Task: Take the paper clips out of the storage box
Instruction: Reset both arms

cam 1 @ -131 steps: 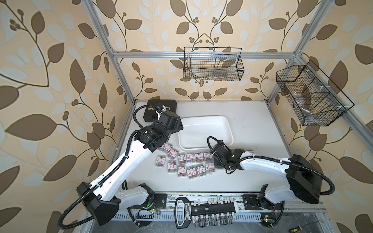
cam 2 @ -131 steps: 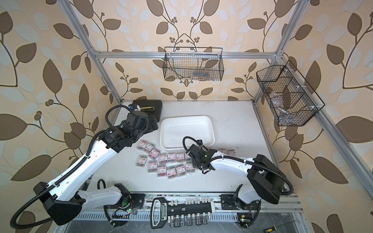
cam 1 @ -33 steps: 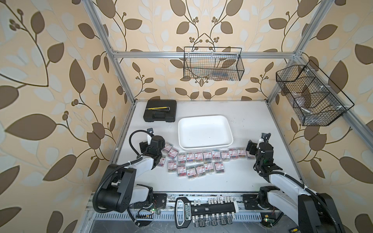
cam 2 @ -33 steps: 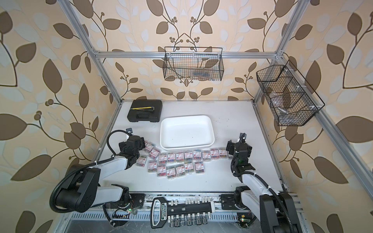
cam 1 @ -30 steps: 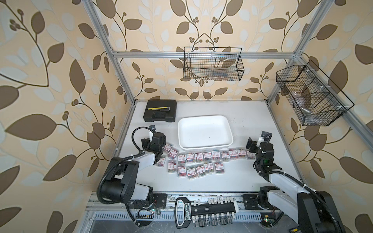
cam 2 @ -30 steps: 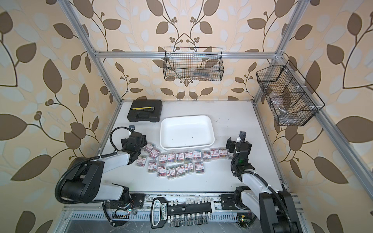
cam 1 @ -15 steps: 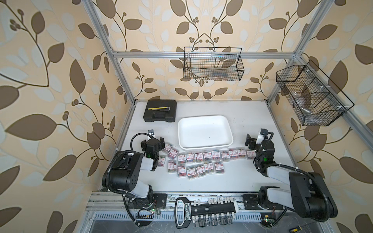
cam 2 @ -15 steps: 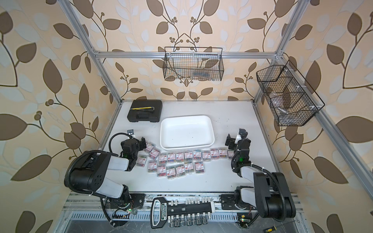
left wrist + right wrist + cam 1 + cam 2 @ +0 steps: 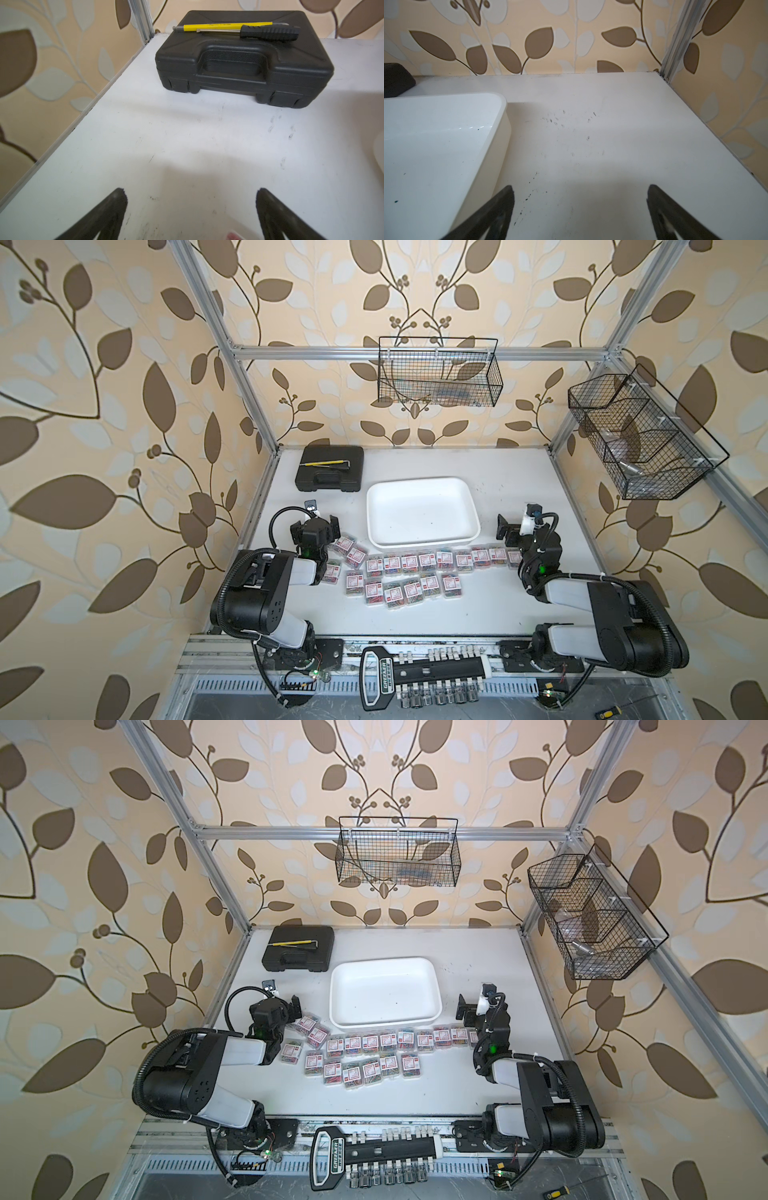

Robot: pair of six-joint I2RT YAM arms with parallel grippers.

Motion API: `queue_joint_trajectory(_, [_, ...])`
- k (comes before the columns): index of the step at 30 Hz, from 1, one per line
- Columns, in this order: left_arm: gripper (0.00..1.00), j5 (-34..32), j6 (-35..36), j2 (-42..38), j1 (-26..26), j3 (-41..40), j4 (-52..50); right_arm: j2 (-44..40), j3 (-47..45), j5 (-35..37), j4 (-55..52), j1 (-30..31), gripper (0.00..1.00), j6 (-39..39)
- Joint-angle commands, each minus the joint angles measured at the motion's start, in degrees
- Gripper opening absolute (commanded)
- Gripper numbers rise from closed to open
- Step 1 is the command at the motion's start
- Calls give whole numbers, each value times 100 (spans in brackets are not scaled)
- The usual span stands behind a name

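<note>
The storage box (image 9: 419, 510) is a shallow white tray in mid-table, and nothing shows inside it in both top views (image 9: 384, 986); its corner also shows in the right wrist view (image 9: 436, 135). The paper clips (image 9: 428, 562) are several small clear boxes lying in two rows on the table just in front of the tray (image 9: 386, 1042). My left gripper (image 9: 315, 524) sits low at the rows' left end, open and empty (image 9: 190, 193). At the right end, beside the tray, my right gripper (image 9: 525, 529) is likewise open over bare table (image 9: 580, 189).
A black hard case (image 9: 330, 468) with a yellow tool on it lies at the back left, ahead of the left gripper (image 9: 243, 62). Wire baskets hang on the back wall (image 9: 438, 373) and right wall (image 9: 640, 439). A socket rail (image 9: 419, 672) lies along the front edge.
Both arms have pulled back from the middle and folded down near their bases. The clip row is now less hidden by the right arm. The right jaws spread much wider.
</note>
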Motion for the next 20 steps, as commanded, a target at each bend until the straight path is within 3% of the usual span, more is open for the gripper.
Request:
queue_joint_trajectory(1, [99,-146,-83,-54,58,116,47,10,-97,18,251,33,100,-152])
queue_joint_trajectory(20, [99,186,-180,-16,254,288,-271,16,-88,-37,235,6,100,-140])
